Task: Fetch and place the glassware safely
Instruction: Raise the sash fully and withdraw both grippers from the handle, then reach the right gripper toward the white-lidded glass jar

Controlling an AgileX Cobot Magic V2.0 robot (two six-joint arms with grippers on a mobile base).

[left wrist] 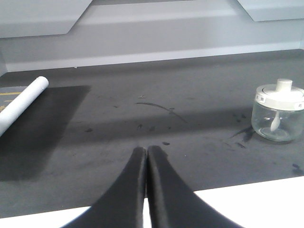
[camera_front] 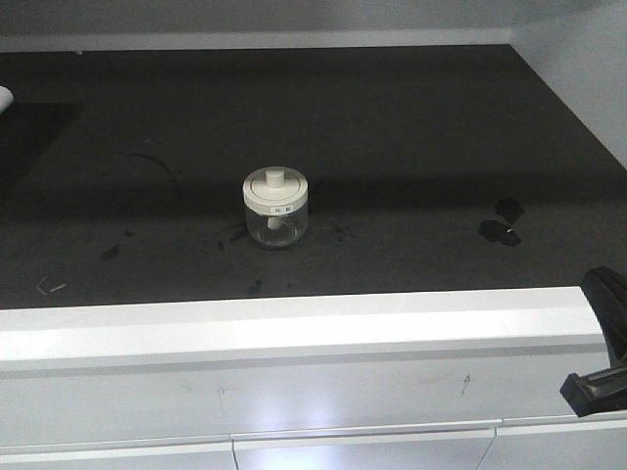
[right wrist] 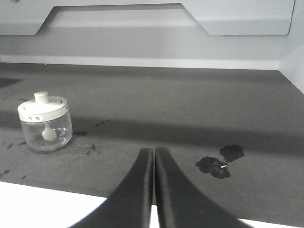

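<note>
The jar (camera_front: 275,208) stands on the desk (camera_front: 411,137). The left claw (left wrist: 145,151) and right claw (right wrist: 154,152), apart from the jar, are pressed together.

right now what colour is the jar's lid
White; the jar lid shows best in the right wrist view.

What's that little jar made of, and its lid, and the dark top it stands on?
The jar looks like clear glass: a white piece inside shows through its wall. Its lid seems opaque white plastic, matte, though ceramic is possible. The countertop is dull dark grey, scuffed and stained; its material is hard to tell.
</note>
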